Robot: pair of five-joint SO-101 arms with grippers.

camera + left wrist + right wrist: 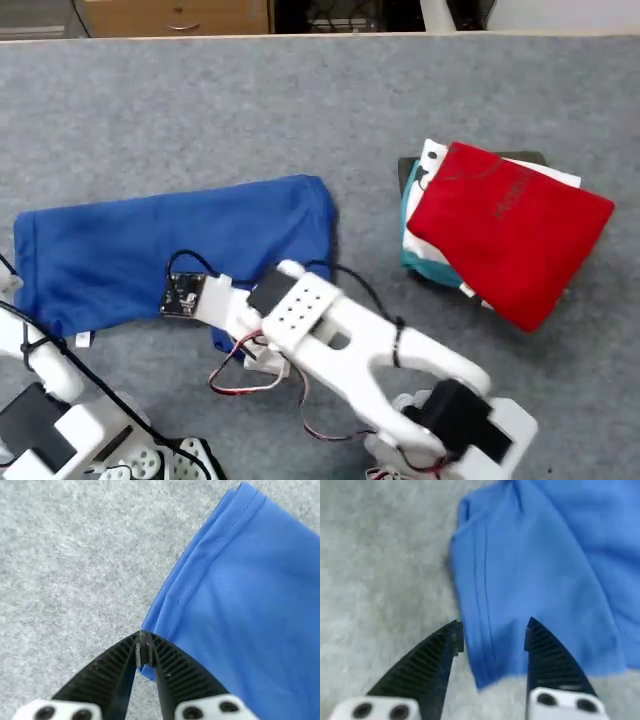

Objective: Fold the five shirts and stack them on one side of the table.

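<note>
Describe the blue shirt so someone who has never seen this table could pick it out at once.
On the grey table, find the stack of folded shirts with a red shirt on top, then look to the opposite side. The blue shirt lies there alone as a long flat band. It is the only garment outside the stack.

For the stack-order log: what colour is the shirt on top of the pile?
The top shirt is red, clearest in the high view.
</note>
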